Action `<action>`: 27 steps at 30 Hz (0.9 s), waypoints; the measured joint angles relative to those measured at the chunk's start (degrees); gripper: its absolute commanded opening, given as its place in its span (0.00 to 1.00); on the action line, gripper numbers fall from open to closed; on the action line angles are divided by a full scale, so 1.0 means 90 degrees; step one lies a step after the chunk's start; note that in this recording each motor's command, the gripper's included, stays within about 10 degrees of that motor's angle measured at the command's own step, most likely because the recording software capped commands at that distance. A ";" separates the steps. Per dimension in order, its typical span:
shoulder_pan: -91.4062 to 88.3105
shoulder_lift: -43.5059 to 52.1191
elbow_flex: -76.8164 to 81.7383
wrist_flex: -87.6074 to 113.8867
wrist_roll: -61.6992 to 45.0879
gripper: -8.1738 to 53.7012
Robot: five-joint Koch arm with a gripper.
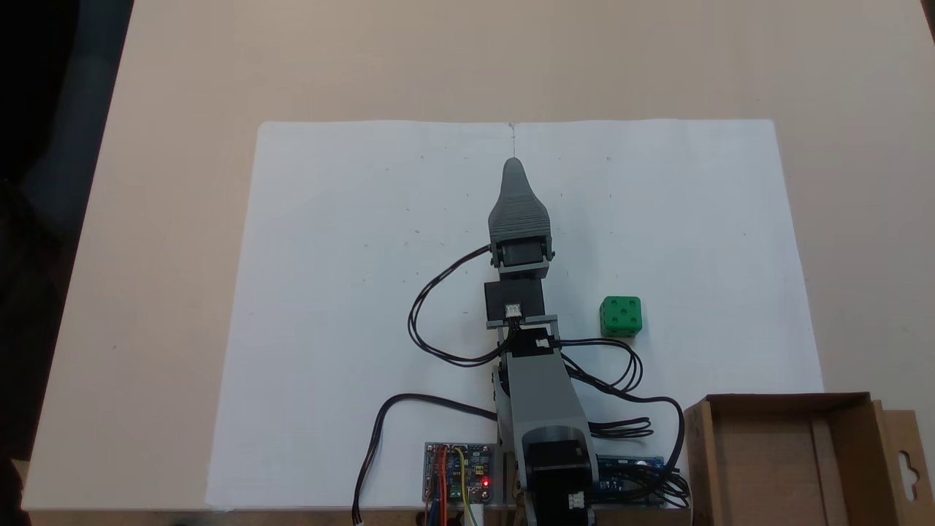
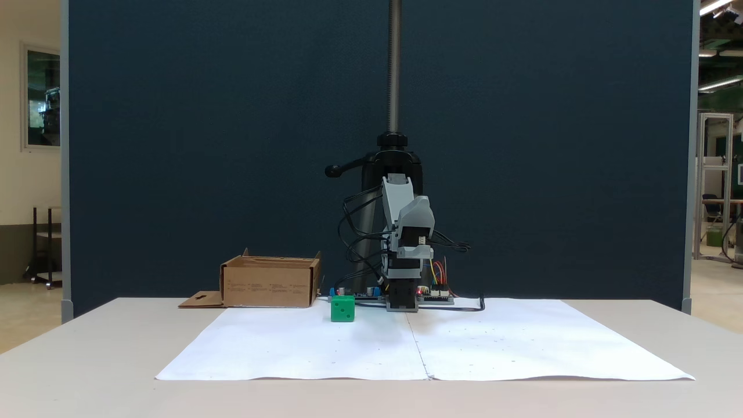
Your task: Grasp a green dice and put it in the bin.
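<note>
The hand (image 1: 514,169) points along the centre seam of the white paper sheet (image 1: 350,307) toward the far edge of the desk (image 1: 161,219) in the top-down fixed view. Its two jaws lie one over the other there, so only a single tapered tip shows. In the front-on fixed view the hand (image 2: 403,302) is held high, well above the paper, and faces the camera end-on. I cannot tell whether it is wide or narrow, and nothing appears to be held in it. In this centred pose the arm reaches out from its base over the middle of the sheet, so that the paper is left free on both sides.

The green dice (image 1: 621,316) sits on the paper apart from the arm, to the right of the wrist in the top-down view, roughly midway between the hand and the bin. It is upright and flat on one face, which gives square sides for a pinch.

The bin (image 1: 781,460) stands at the desk's near right corner in that view, just off the paper. It is open at the top, with its flap (image 1: 906,467) splayed outward. It probably stands beside the base so that the carry stays short.

The grasp has not yet begun.
</note>
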 measured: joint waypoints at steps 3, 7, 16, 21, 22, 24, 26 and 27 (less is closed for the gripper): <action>0.0537 0.0000 0.0000 0.1055 0.0000 0.83; 0.0635 0.0000 0.0000 0.2559 0.0000 0.83; 0.0625 0.0000 0.0000 0.2578 0.0000 0.83; 0.0625 0.0000 0.0000 0.2588 0.0000 0.85; 0.0635 0.0000 0.0000 0.2578 0.0000 0.85; 0.0635 0.0000 0.0010 0.2578 0.0000 0.85; 0.0625 0.0000 0.0000 0.2588 0.0000 0.84; 0.0635 0.0000 0.0000 0.2588 0.0000 0.84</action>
